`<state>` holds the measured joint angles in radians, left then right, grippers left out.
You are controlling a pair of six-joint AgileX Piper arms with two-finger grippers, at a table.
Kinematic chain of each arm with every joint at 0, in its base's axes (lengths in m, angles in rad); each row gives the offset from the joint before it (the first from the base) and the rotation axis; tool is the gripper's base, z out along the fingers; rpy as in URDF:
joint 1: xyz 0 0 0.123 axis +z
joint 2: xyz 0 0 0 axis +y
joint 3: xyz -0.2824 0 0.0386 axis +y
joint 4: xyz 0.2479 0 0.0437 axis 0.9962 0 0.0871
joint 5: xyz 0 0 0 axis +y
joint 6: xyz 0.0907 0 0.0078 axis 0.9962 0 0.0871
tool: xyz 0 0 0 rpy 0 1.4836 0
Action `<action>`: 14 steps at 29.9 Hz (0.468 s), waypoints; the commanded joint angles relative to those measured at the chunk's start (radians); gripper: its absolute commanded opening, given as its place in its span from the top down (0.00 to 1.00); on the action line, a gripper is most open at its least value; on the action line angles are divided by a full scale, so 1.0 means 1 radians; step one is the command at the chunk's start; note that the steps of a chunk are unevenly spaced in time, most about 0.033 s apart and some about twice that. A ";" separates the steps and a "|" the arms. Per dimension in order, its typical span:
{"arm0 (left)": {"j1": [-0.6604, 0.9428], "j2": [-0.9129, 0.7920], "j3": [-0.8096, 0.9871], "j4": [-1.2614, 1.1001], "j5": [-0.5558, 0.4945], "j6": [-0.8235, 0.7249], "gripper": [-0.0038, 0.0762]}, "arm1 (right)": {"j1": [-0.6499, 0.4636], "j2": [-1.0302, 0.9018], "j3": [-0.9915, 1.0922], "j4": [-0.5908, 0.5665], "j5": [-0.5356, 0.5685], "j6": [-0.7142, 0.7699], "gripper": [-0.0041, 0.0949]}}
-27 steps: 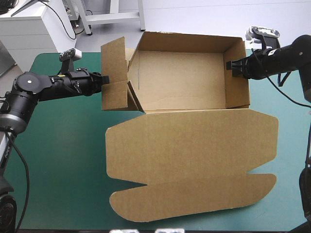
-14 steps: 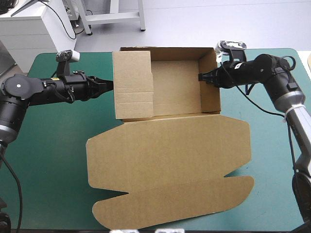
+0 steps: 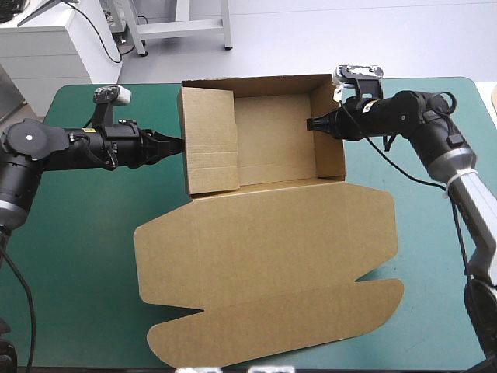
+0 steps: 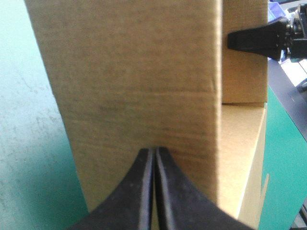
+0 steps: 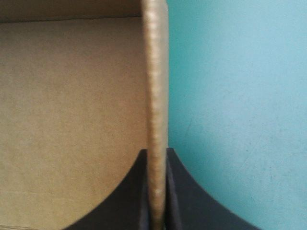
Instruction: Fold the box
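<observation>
1. The box [image 3: 272, 140] stood as an open tray on the teal-green cover [image 3: 78, 233], between the two grippers. Its lid [image 3: 264, 249] lay flat on the side toward the table's near edge.
2. The left gripper [image 3: 177, 143] reached in high from the tray's left side. Its black fingers were pressed together into one point, with nothing held between them.
3. In the left wrist view, the left panel [image 4: 139, 86] of the box stood straight ahead of that gripper's tip [image 4: 154, 152]. The tip seemed to rest against the board's outer face, but I could not tell for certain that it touched.
4. From above, this left panel showed its broad creased face, tilted inward over the left part of the tray floor rather than upright.
5. The right gripper [image 3: 312, 124] came in from the tray's opposite side, its fingers all but closed on the right wall [image 3: 330, 124].
6. In the right wrist view, the wall's edge [image 5: 156, 72] ran away from the right gripper [image 5: 157, 155], pinched between the two fingers. The tray floor [image 5: 72, 120] lay beside one finger and bare cover [image 5: 240, 96] beside the other.
7. The right wall stood upright in that grip.
8. Past the left panel's edge, the left wrist view also showed the right gripper [image 4: 232, 40] far across the tray, against the right wall.
</observation>
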<state>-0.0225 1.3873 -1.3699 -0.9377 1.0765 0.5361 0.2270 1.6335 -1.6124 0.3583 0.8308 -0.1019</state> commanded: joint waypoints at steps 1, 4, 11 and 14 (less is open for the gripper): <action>-0.002 -0.034 -0.033 -0.071 0.011 -0.001 0.90 | 0.026 -0.047 -0.027 -0.057 -0.059 0.072 0.98; -0.002 -0.034 -0.033 -0.073 0.056 -0.001 0.81 | 0.045 -0.047 -0.027 -0.124 -0.057 0.123 0.98; -0.002 -0.034 -0.033 -0.062 0.114 -0.001 0.63 | 0.052 -0.047 -0.027 -0.128 -0.034 0.144 0.98; -0.002 -0.034 -0.033 -0.018 0.095 -0.001 0.62 | 0.082 -0.047 -0.027 -0.131 -0.032 0.148 0.98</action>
<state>-0.0225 1.3873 -1.3699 -0.9280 1.1973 0.5361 0.2839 1.6335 -1.6124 0.1994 0.8481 0.0306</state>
